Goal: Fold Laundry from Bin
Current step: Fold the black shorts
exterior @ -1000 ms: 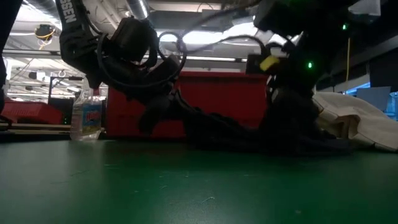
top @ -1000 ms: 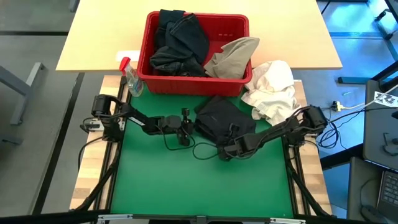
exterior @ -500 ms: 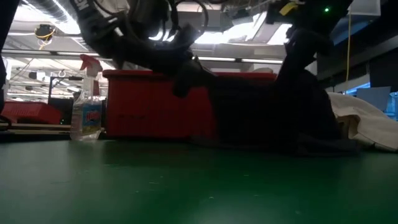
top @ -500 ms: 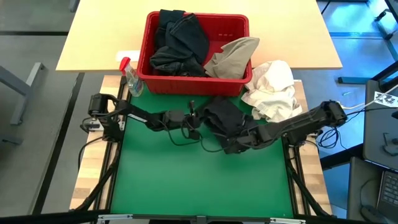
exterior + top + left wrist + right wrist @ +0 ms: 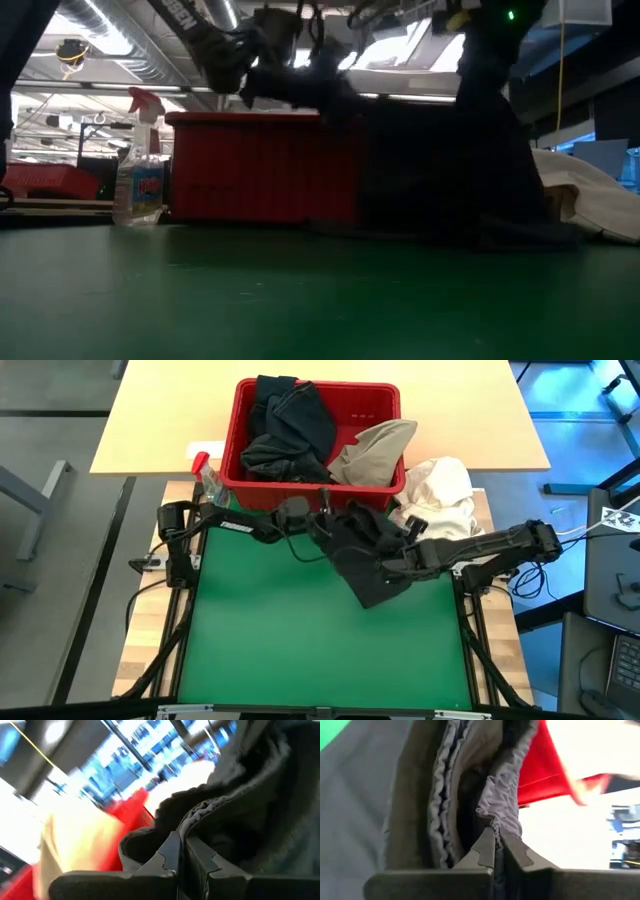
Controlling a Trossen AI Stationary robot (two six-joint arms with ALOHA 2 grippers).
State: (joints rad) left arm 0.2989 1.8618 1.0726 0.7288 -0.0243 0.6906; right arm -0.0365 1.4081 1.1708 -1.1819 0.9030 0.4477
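A black garment (image 5: 365, 565) hangs between my two grippers over the green mat, just in front of the red bin (image 5: 300, 494). My left gripper (image 5: 325, 527) is shut on its left upper part, and my right gripper (image 5: 395, 565) is shut on its right side. In the low view the garment (image 5: 440, 170) is a dark mass whose lower end lies on the mat. More dark laundry (image 5: 290, 425) and a khaki piece (image 5: 375, 450) lie heaped in the bin. My left gripper pinches a gathered, ribbed edge (image 5: 197, 820) of the black garment between its two fingers, coming level from the table's left. The cloth hangs below it. My right gripper pinches a puckered hem fold (image 5: 492, 817) between its two fingers, slanting down from the right. The garment hangs slack from it.
A clear spray bottle (image 5: 210, 485) with a red top stands left of the bin. A white cloth bundle (image 5: 440, 505) lies at the mat's far right corner. The green mat (image 5: 280, 650) stretches toward the near edge. The bin stands close behind the garment.
Both grippers have risen with the black garment. My left gripper has gone toward the right and the far edge, and my right gripper has gone up and a little right. The garment, flat on the mat before, is now drawn up, its lower end still on the mat.
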